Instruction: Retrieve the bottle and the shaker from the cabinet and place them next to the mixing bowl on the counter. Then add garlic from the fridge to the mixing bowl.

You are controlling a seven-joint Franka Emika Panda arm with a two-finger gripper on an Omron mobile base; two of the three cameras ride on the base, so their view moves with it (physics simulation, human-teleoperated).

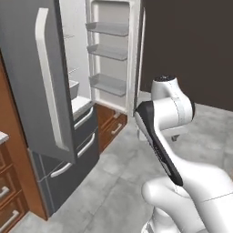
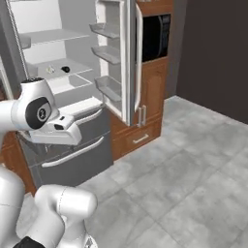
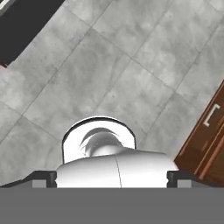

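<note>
My claw point(image 3: 112, 178) gapes fully, empty, aimed at the floor point(image 3: 109, 87). Garlic point(image 2: 50, 70) (probably that pale speck) sits on the open fridge point(image 2: 63, 58) shelf; reaching in, I risk clipping the door point(image 2: 131, 58).

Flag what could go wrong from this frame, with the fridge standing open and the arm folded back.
1. The open fridge door juts into the floor space; a swing of the arm toward the shelves could clip its edge.
2. Two small items, one pale and one dark, lie deep on a shelf; which is garlic is unclear, so a wrong pick is possible.
3. The open gripper faces the floor, so a large reorientation is probably needed.
</note>
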